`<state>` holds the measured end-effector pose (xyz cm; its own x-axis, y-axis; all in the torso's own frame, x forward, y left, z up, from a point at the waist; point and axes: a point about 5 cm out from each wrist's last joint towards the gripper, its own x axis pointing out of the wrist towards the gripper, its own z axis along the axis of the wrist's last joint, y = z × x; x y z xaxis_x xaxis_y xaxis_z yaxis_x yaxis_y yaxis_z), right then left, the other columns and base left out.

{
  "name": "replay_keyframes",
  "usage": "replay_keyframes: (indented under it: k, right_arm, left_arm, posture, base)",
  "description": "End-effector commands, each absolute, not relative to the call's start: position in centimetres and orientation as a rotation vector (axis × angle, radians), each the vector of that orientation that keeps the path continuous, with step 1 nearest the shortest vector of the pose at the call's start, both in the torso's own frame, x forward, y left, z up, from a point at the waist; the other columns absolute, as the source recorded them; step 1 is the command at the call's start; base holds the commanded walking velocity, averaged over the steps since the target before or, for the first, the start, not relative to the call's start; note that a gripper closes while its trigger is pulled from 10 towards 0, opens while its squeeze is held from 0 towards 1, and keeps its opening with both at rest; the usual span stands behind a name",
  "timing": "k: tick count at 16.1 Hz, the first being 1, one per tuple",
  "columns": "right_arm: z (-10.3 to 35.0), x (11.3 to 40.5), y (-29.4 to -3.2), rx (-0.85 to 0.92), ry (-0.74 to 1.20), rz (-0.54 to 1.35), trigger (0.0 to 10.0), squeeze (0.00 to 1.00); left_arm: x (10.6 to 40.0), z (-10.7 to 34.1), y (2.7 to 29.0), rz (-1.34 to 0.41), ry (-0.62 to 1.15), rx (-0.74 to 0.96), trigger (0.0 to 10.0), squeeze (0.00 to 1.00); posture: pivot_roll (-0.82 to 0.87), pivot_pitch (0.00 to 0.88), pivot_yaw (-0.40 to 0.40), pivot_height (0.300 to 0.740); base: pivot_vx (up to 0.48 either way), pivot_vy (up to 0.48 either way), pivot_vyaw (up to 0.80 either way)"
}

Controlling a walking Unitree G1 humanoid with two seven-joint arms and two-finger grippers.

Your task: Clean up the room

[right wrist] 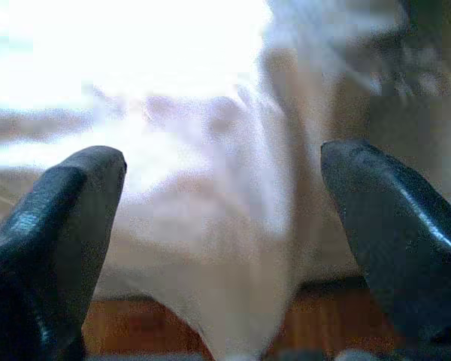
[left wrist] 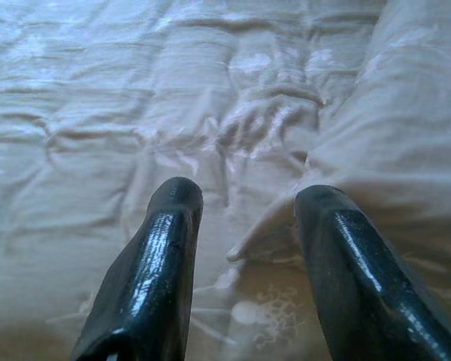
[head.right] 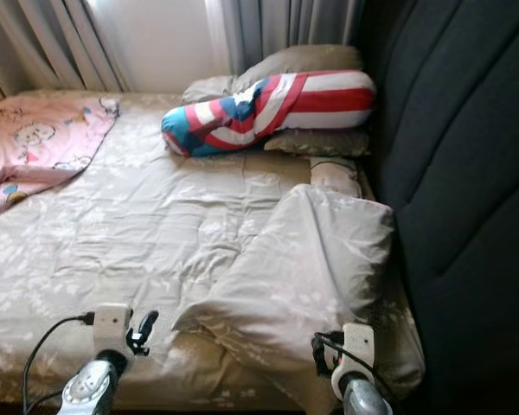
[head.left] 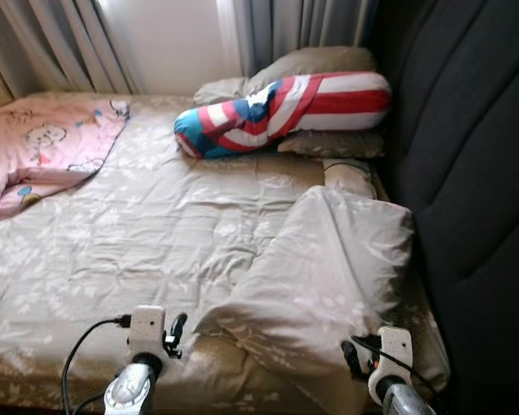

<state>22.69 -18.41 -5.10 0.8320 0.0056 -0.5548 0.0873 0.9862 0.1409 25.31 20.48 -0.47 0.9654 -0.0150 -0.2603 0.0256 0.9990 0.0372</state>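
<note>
Both grippers, left (left wrist: 244, 263) and right (right wrist: 218, 248), gape wide, empty, at the bed's near edge. The folded duvet (head.left: 329, 268) lies at five o'clock; a shallow pinch could slip off and drag it floorward.

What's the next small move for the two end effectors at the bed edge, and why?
Probably ease the left end effector forward onto the corner of the folded-back beige floral duvet and close. Both it and the right end effector are open and holding nothing, and the duvet corner lies just ahead between the left fingers.

light: daylight from window (head.left: 177, 39) | headboard (head.left: 476, 173) shadowed | right wrist: overexposed glare, blurred | left wrist: soft
</note>
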Motion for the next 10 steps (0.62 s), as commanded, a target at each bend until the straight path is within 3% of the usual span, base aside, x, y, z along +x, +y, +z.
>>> replay_keyframes:
  k: [1,5,10]
  right_arm:
    - [-4.0,23.8,-19.1,0.169,0.5,-0.053,10.0,0.0]
    - [0.2,25.8,-19.1,0.135,0.174,-0.051,10.0,0.0]
    - [2.0,25.2,-18.9,0.137,0.071,-0.088,10.0,0.0]
  left_arm:
    - [26.1,0.9,20.3,-0.023,0.188,0.029,10.0,0.0]
    - [25.9,2.9,18.9,-0.043,0.082,-0.004,10.0,0.0]
    - [26.0,5.4,19.3,-0.01,0.003,-0.001,10.0,0.0]
  posture:
    - [-0.02,0.0,-0.024,0.74]
    - [-0.05,0.0,-0.011,0.74]
    - [-0.06,0.0,-0.016,0.74]
  base:
    - [0.0,0.0,0.0]
    - [0.0,0.0,0.0]
    - [0.0,0.0,0.0]
